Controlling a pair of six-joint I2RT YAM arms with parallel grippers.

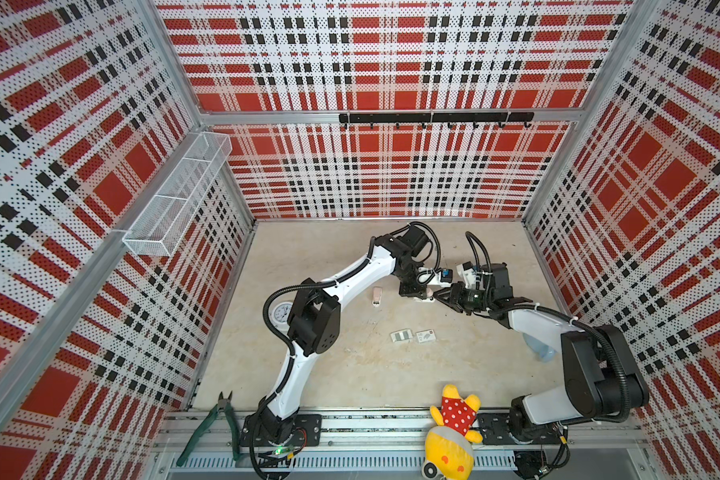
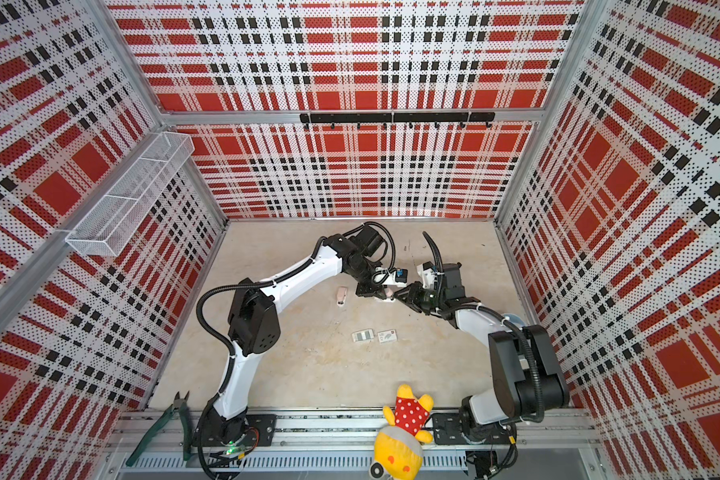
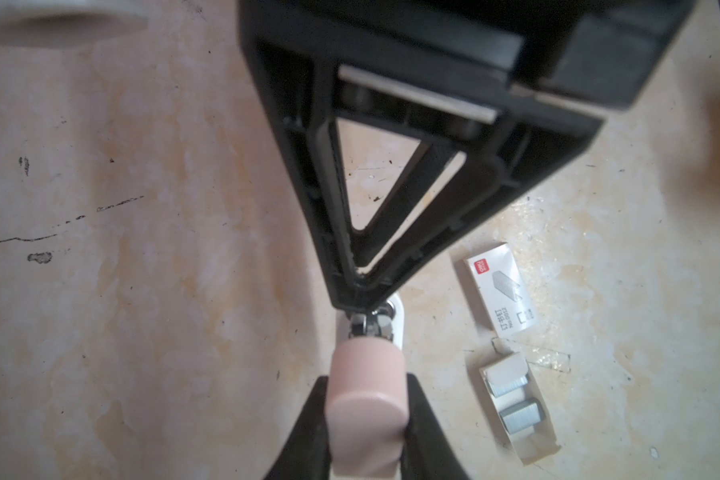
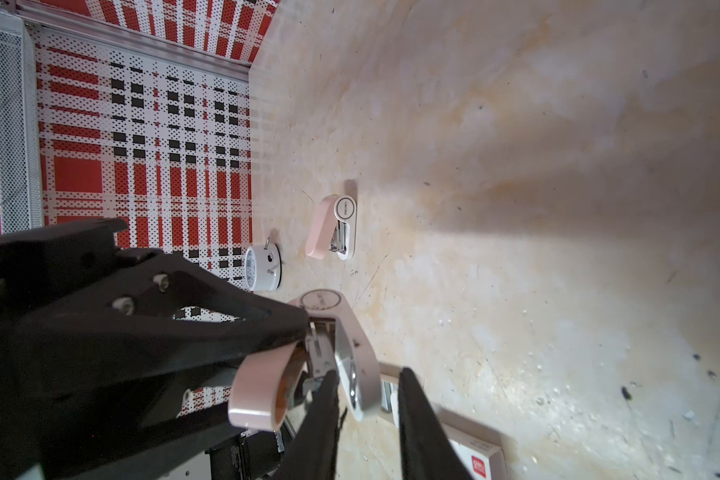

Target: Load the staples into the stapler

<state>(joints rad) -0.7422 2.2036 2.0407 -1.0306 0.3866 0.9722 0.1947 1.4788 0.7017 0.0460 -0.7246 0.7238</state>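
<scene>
1. Left fingers (image 3: 317,199): closed on the stapler, tips apart. The tips sit on either side of the stapler's pink lid.
2. Right fingers (image 4: 321,424): set to a narrow gap. They approach the stapler from the side opposite the left fingers and straddle its front end. In the right wrist view, the white base (image 4: 352,332) lies between them and one finger overlaps the magazine. Whether the pads press on the stapler cannot be determined.
3. Stapler: open. The pink lid (image 4: 262,390) is swung up and away from the white base. In both top views, the stapler (image 1: 429,295) (image 2: 388,293) sits directly between the two sets of fingertips.
4. Staples (image 3: 516,401): two grey blocks lie in an open card tray (image 3: 531,446) on the surface (image 3: 142,291). The tray is near the right fingers but apart from them, and well clear of the left fingertips.
5. Box sleeve (image 3: 499,286): white card with a red corner mark and a grey picture. It lies flat on the surface just beside the tray, touching neither set of fingers.
6. Second stapler (image 4: 333,228): pink and white. It lies on the surface on the far side of the left fingers from the right fingers, apart from both.
7. Round white clock (image 4: 260,268): it stands further out in the same direction, well apart from the fingers.
</scene>
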